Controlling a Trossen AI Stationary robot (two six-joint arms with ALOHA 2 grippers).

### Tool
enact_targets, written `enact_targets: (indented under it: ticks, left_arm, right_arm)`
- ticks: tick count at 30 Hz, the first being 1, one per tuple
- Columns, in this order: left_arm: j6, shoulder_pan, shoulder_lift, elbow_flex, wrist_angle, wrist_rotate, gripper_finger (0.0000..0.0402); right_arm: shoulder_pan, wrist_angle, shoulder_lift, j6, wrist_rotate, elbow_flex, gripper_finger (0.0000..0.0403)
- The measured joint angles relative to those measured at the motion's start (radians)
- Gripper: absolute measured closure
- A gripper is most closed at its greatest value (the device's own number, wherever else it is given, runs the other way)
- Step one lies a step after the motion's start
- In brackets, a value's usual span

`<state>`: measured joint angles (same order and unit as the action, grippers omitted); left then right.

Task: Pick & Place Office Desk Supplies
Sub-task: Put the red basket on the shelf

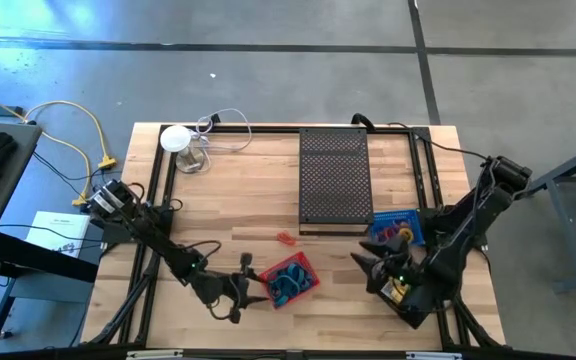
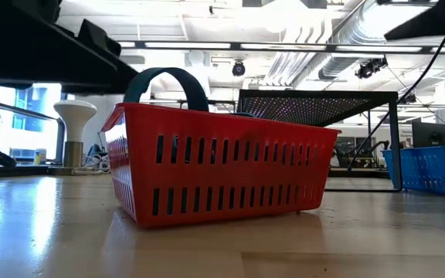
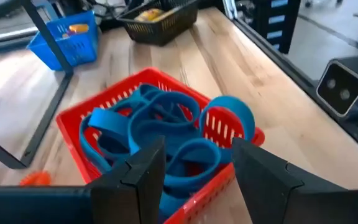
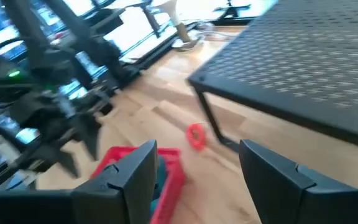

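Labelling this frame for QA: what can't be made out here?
- Red slotted plastic basket, low view: its wall hides the contents; only one blue band arches above the rim.
- Small orange item on the wood table, high view: too small to identify; blurred in the right wrist view.
- Blue plastic basket, high view: right arm covers part of it.
- Dark basket, left wrist view: cut off by the picture's edge.

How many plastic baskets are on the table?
3: a red slotted plastic basket in front of the left arm, a blue plastic basket beside the black perforated tray, and a dark basket near the right arm.
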<state>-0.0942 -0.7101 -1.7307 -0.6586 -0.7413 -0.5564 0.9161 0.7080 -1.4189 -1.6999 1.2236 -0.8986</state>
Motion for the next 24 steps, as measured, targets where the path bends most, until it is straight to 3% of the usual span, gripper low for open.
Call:
enact_targets:
  ticks: [7, 10, 15, 20, 24]
  left_arm:
    - [0.129, -0.008, 0.058, 0.000, 0.031, -0.018, 0.0227]
    - [0.143, -0.010, 0.089, 0.000, 0.128, -0.023, 0.0227]
    - [0.017, -0.009, 0.141, 0.000, 0.339, 0.009, 0.0227]
    - [0.022, -0.009, 0.158, 0.000, 0.352, 0.123, 0.0227]
    - [0.074, 0.003, 0.158, -0.002, 0.356, 0.139, 0.0227]
  right_arm:
    - [-0.002, -0.259, 0.000, 0.305, -0.024, 0.000, 0.0188]
    - [-0.003, -0.312, 0.000, 0.385, -0.036, 0.000, 0.0188]
    - [-0.003, -0.331, 0.000, 0.418, -0.077, 0.000, 0.0188]
    - [-0.003, -0.331, 0.000, 0.418, -0.078, 0.000, 0.0188]
    - [-0.003, -0.331, 0.000, 0.416, -0.077, 0.000, 0.0188]
